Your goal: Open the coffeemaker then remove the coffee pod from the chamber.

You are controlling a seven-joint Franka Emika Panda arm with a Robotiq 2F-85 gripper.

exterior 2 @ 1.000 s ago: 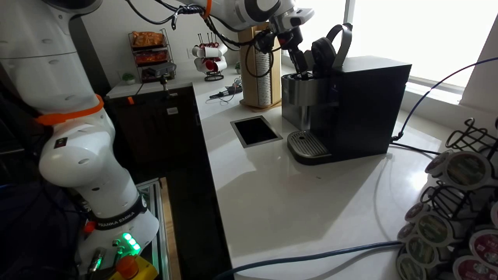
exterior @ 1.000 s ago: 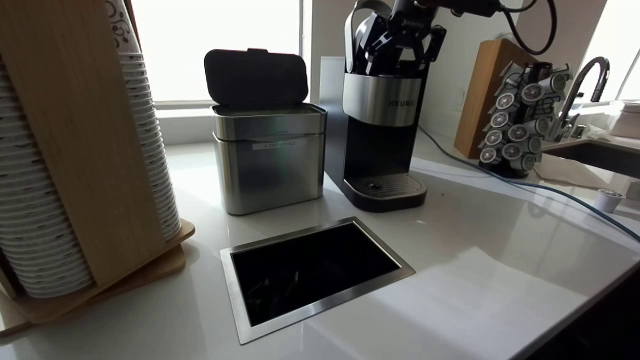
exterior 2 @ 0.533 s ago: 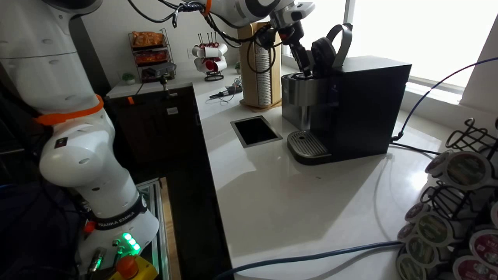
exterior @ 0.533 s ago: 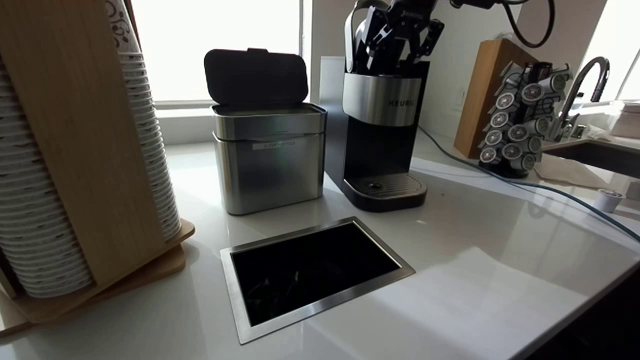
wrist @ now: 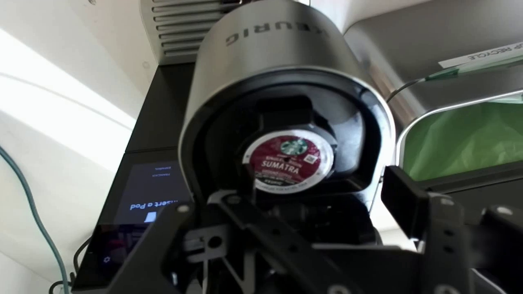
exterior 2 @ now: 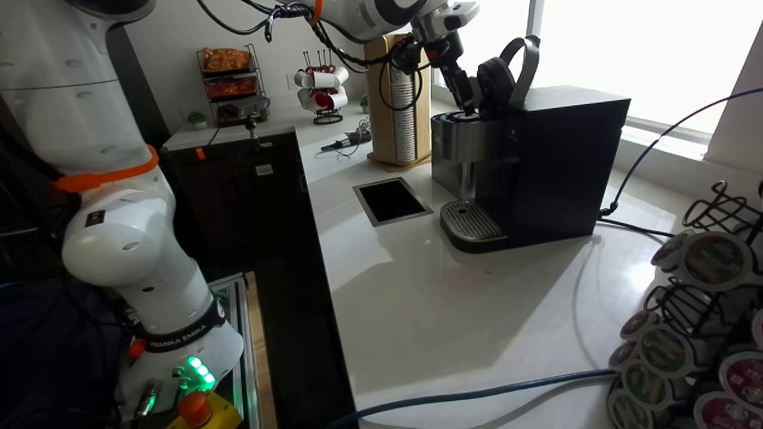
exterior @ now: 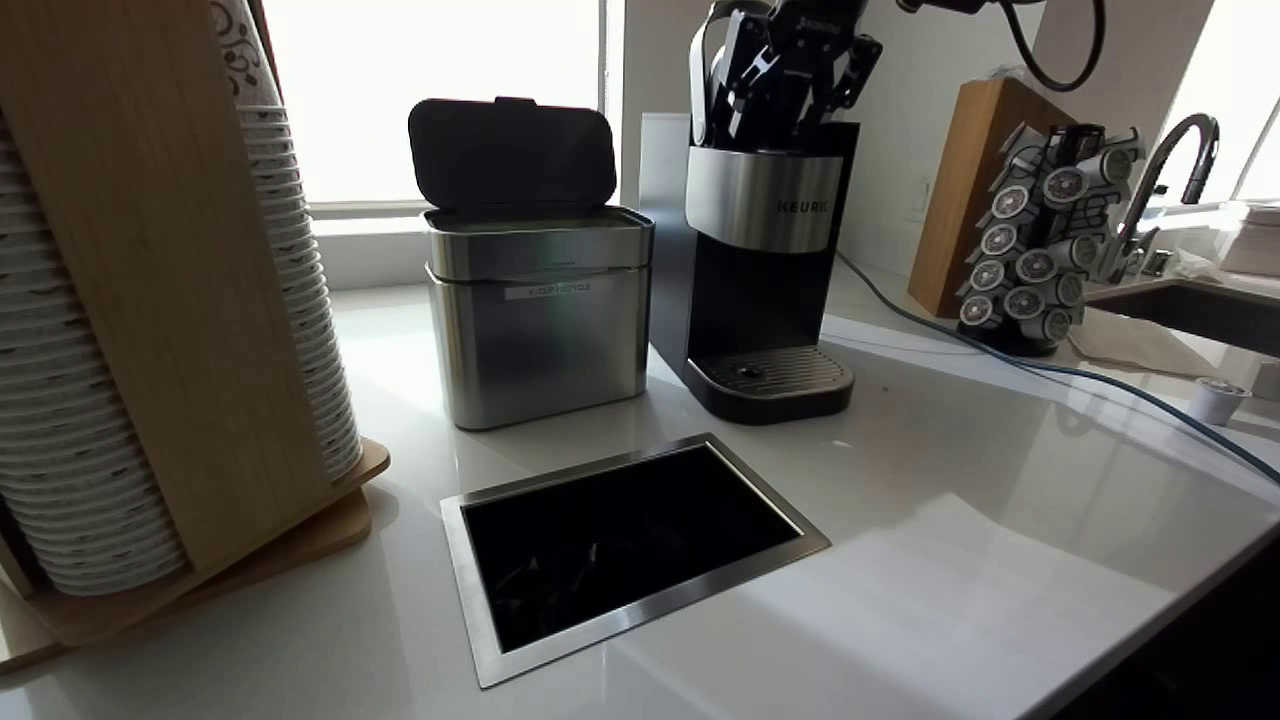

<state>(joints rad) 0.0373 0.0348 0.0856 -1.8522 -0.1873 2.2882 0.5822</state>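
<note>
Wrist view: the tool [wrist: 322, 185] is spread, its fingers [wrist: 402, 200] standing well apart. The coffee pod [wrist: 288, 161], label marked SUMATRA, sits face up within the chamber [wrist: 347, 134] of the coffeemaker [wrist: 282, 53], ahead of the tool; one finger overlaps the pod's edge in this view, and contact cannot be confirmed. A display [wrist: 151, 188] lies left of the tool; a metal bin [wrist: 408, 45] with a green liner [wrist: 470, 139] lies right.

In an exterior view, the coffeemaker's lid [exterior 2: 496, 83] stands raised just beside the tool, on the side away from the arm [exterior 2: 116, 235]. The drip tray [exterior 2: 474, 221] is below the tool.

In an exterior view, a pod rack [exterior: 1035, 240] stands right of the tool, which points down over the coffeemaker. The bin, its hinged cover [exterior: 512, 155] up, stands on the desk [exterior: 930, 560], lower and left of the tool. A metal-framed opening [exterior: 640, 611] lies lower still.
</note>
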